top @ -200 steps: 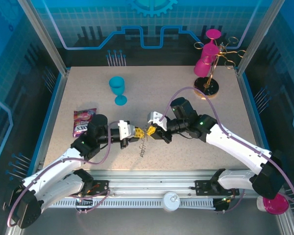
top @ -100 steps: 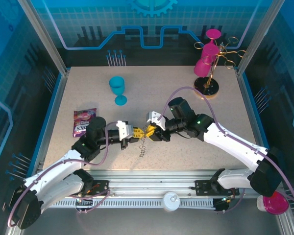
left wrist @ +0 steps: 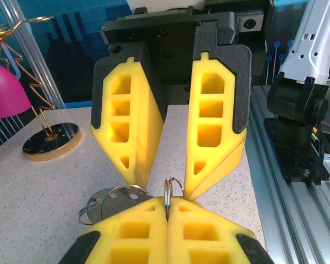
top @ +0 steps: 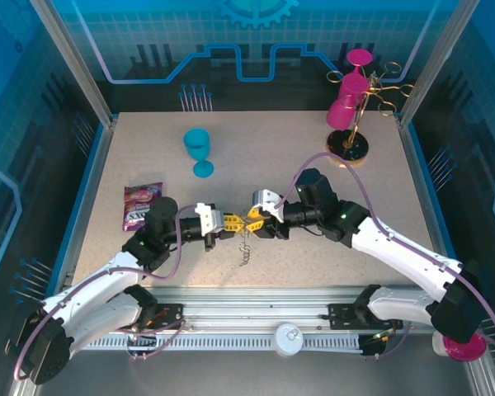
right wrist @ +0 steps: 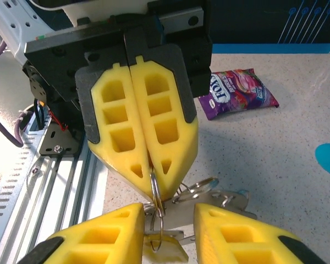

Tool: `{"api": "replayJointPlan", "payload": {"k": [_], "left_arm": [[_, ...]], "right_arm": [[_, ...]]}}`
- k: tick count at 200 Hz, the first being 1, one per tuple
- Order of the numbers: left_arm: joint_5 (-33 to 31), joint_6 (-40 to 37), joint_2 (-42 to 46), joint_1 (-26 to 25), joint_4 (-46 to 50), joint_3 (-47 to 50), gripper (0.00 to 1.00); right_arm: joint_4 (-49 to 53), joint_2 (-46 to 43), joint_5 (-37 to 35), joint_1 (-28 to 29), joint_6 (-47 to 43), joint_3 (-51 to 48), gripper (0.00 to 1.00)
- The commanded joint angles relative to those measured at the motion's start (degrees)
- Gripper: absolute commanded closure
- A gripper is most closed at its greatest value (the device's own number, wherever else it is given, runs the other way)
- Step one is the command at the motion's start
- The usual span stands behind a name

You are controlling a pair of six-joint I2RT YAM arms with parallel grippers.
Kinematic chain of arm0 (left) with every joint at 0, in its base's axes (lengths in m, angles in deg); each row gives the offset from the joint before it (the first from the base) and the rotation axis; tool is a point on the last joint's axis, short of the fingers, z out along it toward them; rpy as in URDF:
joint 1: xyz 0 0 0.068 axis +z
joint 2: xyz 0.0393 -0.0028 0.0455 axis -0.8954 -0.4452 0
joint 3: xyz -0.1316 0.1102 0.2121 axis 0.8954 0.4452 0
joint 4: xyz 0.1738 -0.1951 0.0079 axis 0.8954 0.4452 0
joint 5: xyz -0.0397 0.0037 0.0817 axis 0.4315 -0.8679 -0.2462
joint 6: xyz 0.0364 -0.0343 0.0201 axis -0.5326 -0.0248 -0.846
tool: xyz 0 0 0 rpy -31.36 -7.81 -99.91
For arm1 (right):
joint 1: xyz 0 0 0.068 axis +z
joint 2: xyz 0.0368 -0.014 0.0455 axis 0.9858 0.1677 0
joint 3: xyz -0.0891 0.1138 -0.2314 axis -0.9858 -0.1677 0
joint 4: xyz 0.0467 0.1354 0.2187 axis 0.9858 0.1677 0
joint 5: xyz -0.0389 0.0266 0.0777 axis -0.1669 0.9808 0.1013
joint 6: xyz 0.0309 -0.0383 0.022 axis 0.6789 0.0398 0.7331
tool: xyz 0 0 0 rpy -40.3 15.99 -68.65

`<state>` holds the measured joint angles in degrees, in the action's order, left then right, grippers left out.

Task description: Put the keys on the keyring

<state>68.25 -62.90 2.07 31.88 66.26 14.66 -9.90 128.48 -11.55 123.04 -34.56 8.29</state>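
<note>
Below both tools lies a speckled beige table (top: 330,177), closed in by glossy blue printed walls (top: 132,49). The left tool (top: 233,222), its ribbed yellow foam fingers pressed together, pinches the thin metal keyring (left wrist: 168,192). The facing right tool (top: 257,224) stands spread beside it, with the flat silver keys (right wrist: 209,192) hanging just under both tips.

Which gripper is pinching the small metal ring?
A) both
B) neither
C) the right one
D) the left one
D: the left gripper is shut on the metal ring, while the right gripper has its fingers apart on either side of it.
</note>
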Motion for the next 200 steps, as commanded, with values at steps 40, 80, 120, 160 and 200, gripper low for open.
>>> {"api": "replayJointPlan", "payload": {"k": [40,80,120,160,200], "left_arm": [[2.09,1.15,0.22,-0.39,-3.58,0.77,1.0],[0.26,-0.49,0.31,-0.36,0.03,0.43,1.0],[-2.96,-5.13,-0.23,-0.38,8.55,-1.44,0.82],[-3.42,-6.82,-1.45,-0.35,12.62,-3.28,0.83],[-3.01,-7.05,-1.5,-0.39,13.19,-3.41,0.84]], "right_arm": [[-1.92,2.07,3.01,0.59,-1.17,1.47,0.88],[1.05,1.33,1.58,0.72,-2.82,2.39,1.0],[14.08,4.51,-3.92,2.12,-8.82,8.51,1.0],[26.19,10.3,-9.79,5.31,-14.86,16.73,1.0],[34.05,15.06,-14.55,7.92,-19.29,23.07,1.0]]}}
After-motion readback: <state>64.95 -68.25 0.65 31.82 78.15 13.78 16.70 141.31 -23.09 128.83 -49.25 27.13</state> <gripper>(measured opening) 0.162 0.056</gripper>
